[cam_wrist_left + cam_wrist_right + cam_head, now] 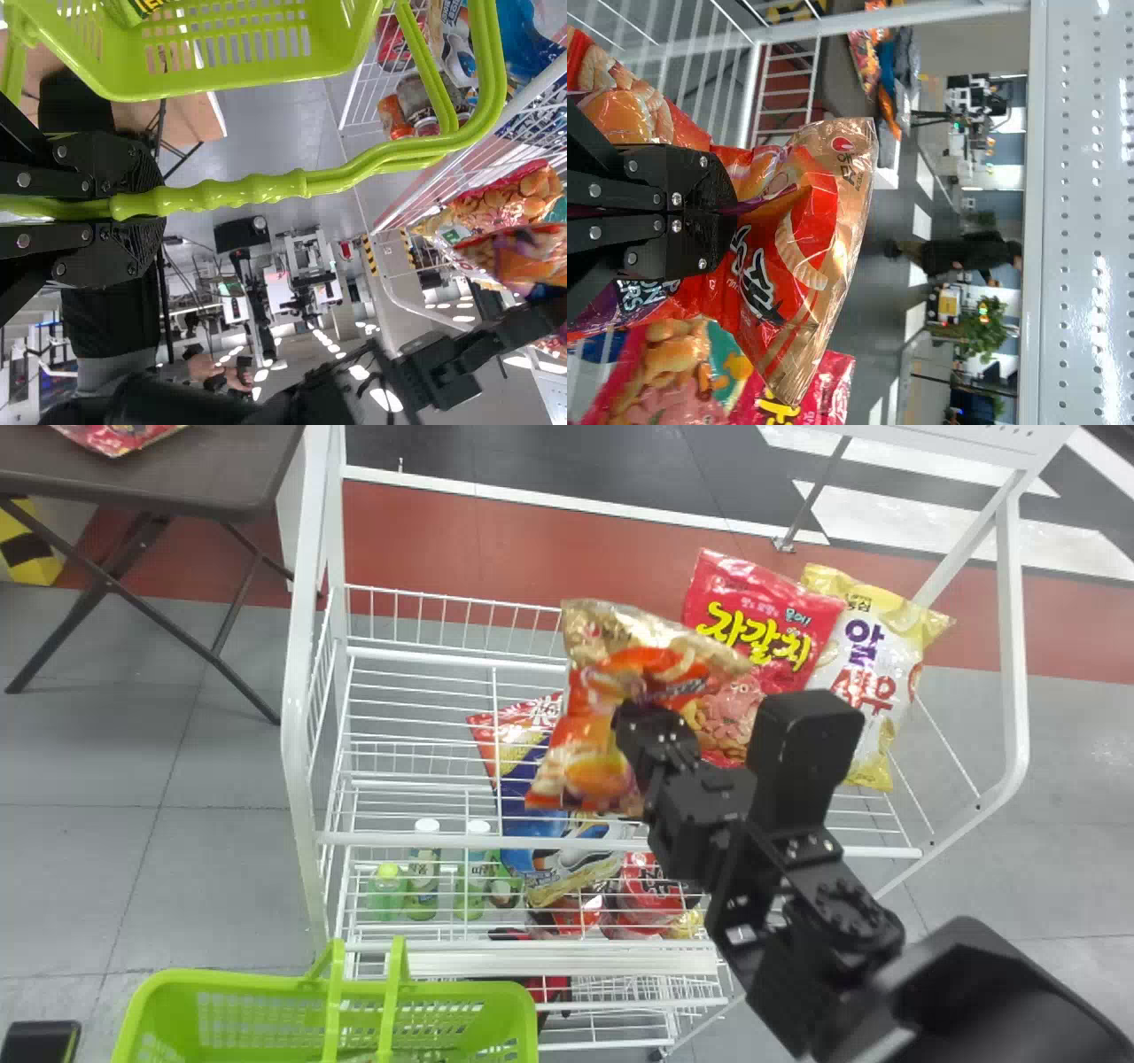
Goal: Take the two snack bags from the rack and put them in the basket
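I have the right tool closed on the orange snack bag, which is above the rack. The film is pinched between both fingers; the bag extends past the fingertips and to either side. My left tool is closed around the handle of the green basket.

And it's lime green on the basket, orange-red and gold on the snack bag! Yellow lettering blazes across the red bag, purple and red on the white-and-yellow one, and the rack gleams white!
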`<move>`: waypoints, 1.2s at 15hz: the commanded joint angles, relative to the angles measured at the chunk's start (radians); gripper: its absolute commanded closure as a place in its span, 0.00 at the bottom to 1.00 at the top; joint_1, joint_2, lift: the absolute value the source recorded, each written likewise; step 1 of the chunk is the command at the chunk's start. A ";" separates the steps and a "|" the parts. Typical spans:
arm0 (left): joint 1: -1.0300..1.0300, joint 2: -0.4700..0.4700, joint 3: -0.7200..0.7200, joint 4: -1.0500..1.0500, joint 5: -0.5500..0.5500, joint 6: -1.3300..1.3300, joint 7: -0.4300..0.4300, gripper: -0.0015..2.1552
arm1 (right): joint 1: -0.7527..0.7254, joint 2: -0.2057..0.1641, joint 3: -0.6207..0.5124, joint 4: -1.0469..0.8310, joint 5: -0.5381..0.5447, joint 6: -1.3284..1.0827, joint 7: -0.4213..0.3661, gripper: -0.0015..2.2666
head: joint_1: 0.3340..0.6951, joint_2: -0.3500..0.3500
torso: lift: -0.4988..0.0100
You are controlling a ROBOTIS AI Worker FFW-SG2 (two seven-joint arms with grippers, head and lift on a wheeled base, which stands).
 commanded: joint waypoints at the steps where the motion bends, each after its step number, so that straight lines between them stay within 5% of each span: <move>1: 0.002 -0.001 0.001 -0.005 0.003 0.003 -0.002 0.85 | 0.073 -0.019 0.008 -0.088 -0.012 0.133 -0.006 0.99 | 1.00 0.10 | 0.96; 11: -0.003 -0.035 -0.003 -0.006 -0.008 0.000 0.008 0.85 | 0.150 -0.082 0.230 -0.061 -0.022 0.388 -0.027 0.99 | 1.00 0.16 | 0.96; 18: 0.002 -0.041 -0.014 -0.020 -0.016 0.000 0.010 0.85 | 0.104 -0.028 0.407 0.133 0.000 0.290 -0.020 0.99 | 1.00 0.36 | 0.96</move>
